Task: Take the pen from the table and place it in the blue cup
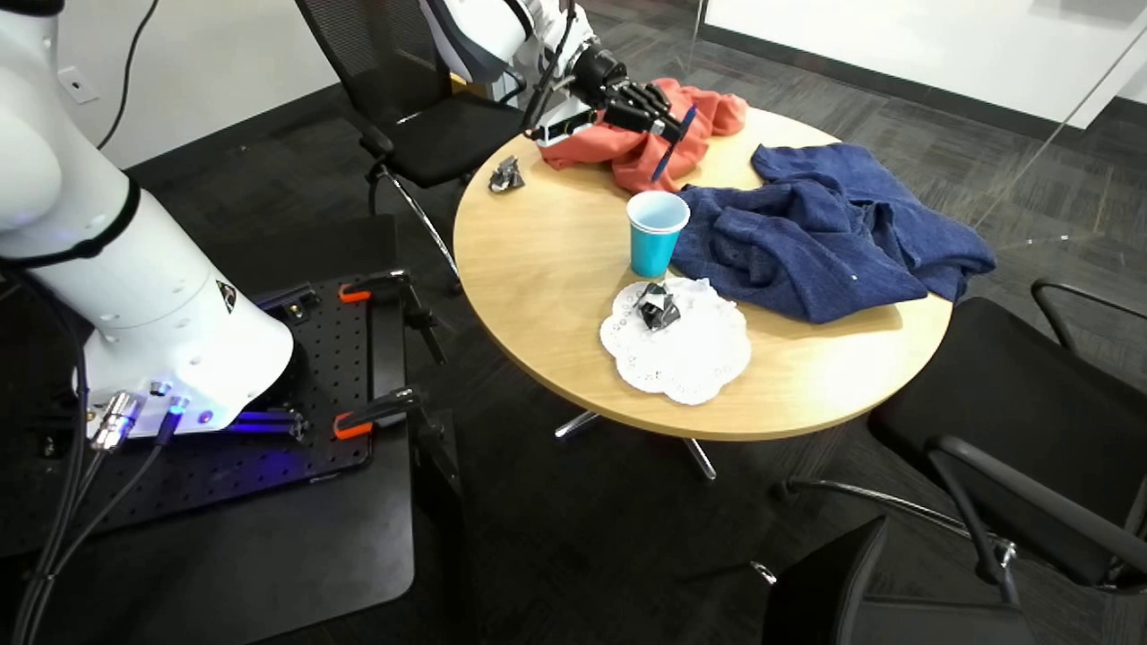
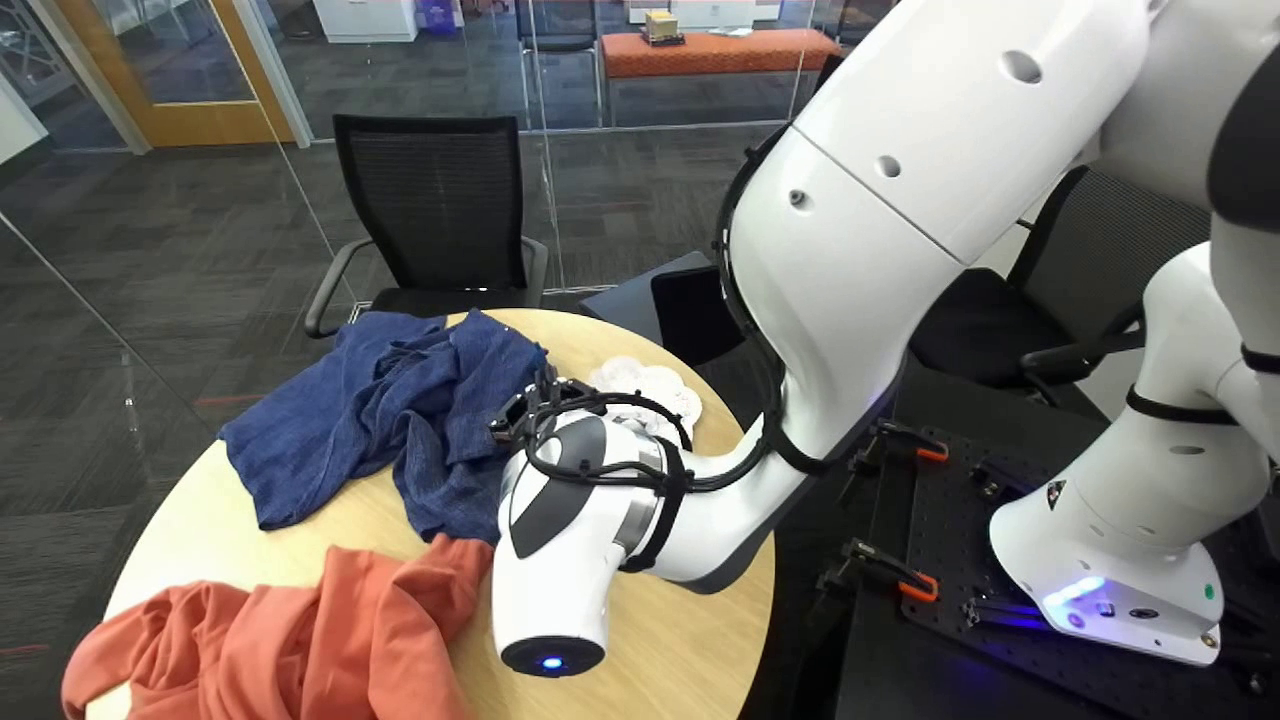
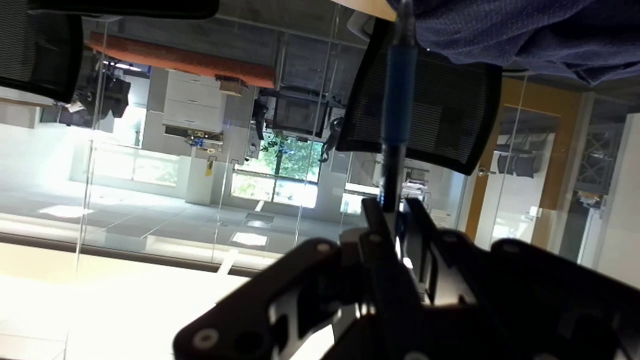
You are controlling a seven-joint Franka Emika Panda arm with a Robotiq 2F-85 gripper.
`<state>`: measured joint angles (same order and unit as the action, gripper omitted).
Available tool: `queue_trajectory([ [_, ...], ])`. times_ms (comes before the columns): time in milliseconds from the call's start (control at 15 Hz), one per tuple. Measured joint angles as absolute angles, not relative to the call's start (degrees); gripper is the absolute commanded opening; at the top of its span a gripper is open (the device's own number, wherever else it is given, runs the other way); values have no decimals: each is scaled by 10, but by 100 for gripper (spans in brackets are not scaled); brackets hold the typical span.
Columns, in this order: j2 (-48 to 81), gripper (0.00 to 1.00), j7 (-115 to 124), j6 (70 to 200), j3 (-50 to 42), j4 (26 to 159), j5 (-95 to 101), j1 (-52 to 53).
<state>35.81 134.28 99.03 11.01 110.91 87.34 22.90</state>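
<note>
You have the jaws clenched on the pen (image 3: 398,95); your gripper (image 1: 673,131) holds it tilted above the table (image 1: 547,269), outside the blue cup (image 1: 652,249); in an exterior view the pen's lower end shows just past the cup's rim, but you cannot tell from there how near the two really are; the cup itself stands upright, white inside; just beside it, on the side toward that camera, lies the white doily (image 1: 690,363), and a crumpled dark wrapper (image 1: 659,309) rests on that, near the cup; also just beside the cup spreads the dark blue cloth (image 1: 806,242), which you can see in both exterior views; the orange cloth (image 2: 320,640), likewise in both, lies farther from the cup than the blue one; a second crumpled wrapper (image 1: 506,176) sits well apart from the cup.
</note>
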Motion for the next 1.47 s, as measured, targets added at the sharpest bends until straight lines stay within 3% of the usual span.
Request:
queue_trajectory([
  [1200,461,4,1375,976,114,1046,863,224],
  [1333,469,42,1375,975,114,1042,861,224],
  [1467,473,56,1376,974,114,1039,859,225],
])
